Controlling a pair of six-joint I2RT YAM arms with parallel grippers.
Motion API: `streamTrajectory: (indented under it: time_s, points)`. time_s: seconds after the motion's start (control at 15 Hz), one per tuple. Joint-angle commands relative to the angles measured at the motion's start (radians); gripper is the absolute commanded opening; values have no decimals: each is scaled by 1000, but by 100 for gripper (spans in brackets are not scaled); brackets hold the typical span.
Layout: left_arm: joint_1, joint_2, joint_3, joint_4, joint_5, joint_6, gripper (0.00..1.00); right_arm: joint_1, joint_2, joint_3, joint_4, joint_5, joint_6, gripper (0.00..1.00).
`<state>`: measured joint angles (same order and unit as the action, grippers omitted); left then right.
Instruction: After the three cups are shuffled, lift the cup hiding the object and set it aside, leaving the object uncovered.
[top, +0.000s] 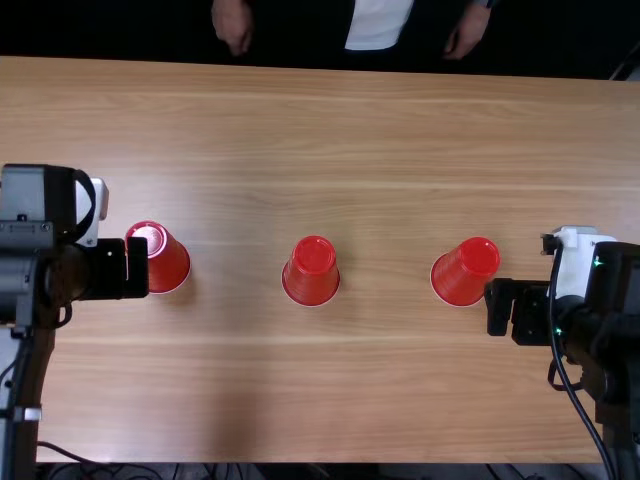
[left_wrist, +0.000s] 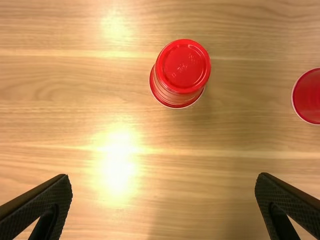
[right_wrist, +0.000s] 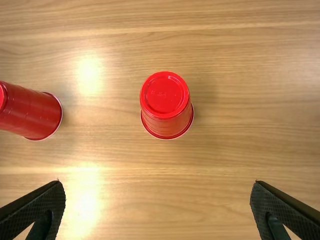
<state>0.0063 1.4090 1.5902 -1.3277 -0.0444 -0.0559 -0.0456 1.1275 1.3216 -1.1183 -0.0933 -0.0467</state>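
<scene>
Cups: three red plastic cups stand upside down in a row across the table (top: 320, 120), flat bases up, with a thin pale rim where each meets the wood.
Left cup (top: 157, 258): toward the table's left end, with a bright glare on its base in the top view.
Middle cup (top: 311, 270): about halfway along the row, well apart from both neighbours.
Right cup (top: 465, 271): toward the right end, in line with the other two.
Left gripper (left_wrist: 161, 176): hangs above the wood beside the left cup, not touching it. Its fingers are spread wide with nothing between them.
Right gripper (right_wrist: 157, 183): hangs on the near side of the right cup, apart from it. Its fingers are likewise spread wide and hold nothing.
Gaps: wide stretches of wood separate the cups.
Edges: a broad band of tabletop lies between the row and the far edge, and a narrower band lies between the row and the near edge. The outer cups stand well in from the table's ends.
</scene>
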Motion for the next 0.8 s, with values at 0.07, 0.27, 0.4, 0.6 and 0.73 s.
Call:
streamTrajectory:
  time_s: [0.07,0.27,0.4,0.6,0.73]
  points:
    - [-28,77,34,24,-3,4,100,13,6,18,4,-6,3,100]
    - [-40,168,34,93,-7,3,100,12,6,14,5,-6,4,100]
    - [-69,223,33,126,-11,-1,100,12,6,-5,7,-6,6,100]
    - [-80,317,36,135,-11,-5,100,12,6,-38,16,-6,8,100]
    - [-85,355,39,137,-14,-5,100,12,5,-55,16,-6,10,100]
